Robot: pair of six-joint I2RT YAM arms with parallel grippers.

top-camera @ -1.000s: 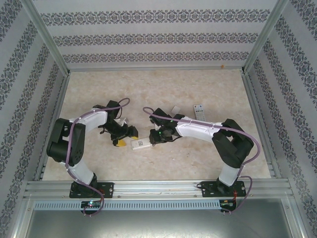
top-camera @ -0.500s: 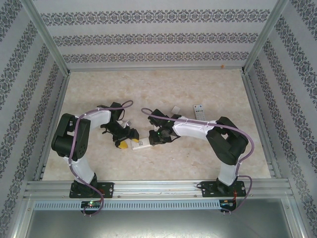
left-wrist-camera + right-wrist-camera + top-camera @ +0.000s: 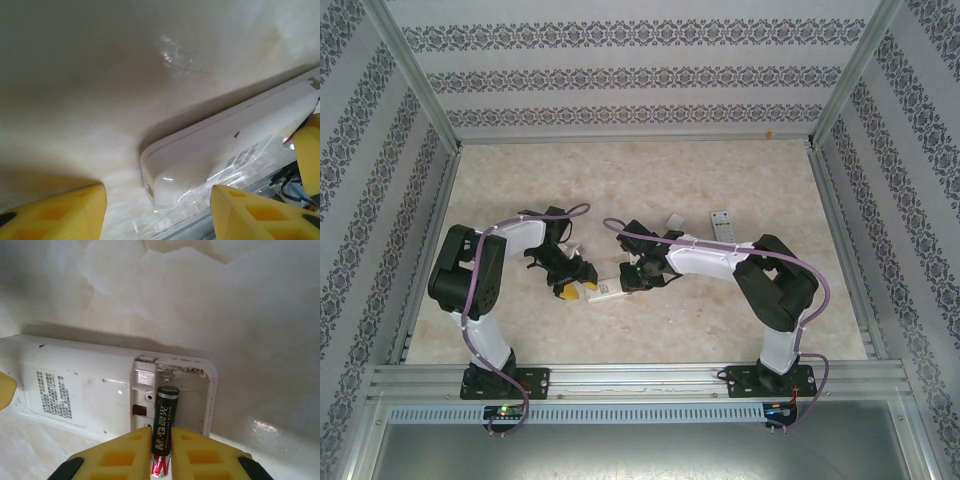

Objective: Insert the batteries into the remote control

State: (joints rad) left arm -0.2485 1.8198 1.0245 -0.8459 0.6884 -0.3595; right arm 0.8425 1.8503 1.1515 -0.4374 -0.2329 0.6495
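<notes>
As the remote control (image 3: 85, 390) lies back-up on the tabletop (image 3: 720, 330) between the two arms, cover off and compartment open, I record one battery (image 3: 165, 422) lined up in the bay nearer the remote's middle. Its nose is close to the spring contact (image 3: 167, 374), and I judge it not yet seated. The neighbouring bay appears empty. The right fingers (image 3: 125, 455) are clamped on the battery's tail end. The left fingers (image 3: 75, 210) stand apart on either side of the remote's opposite end and, as far as I can tell, are not touching it.

Change noted: since a second ago the left arm has drawn in and brought its fingers round the remote's end, narrowing as they came. The right arm has edged slightly inward with the battery. I read this as bracing the case so the push against the spring does not slide it.

Legible markings: the battery wrapper reads "M&G" in white on black, with Chinese characters beside it and a red band at the tail. The sticker (image 3: 54, 395) on the remote's back carries print too small to read.
</notes>
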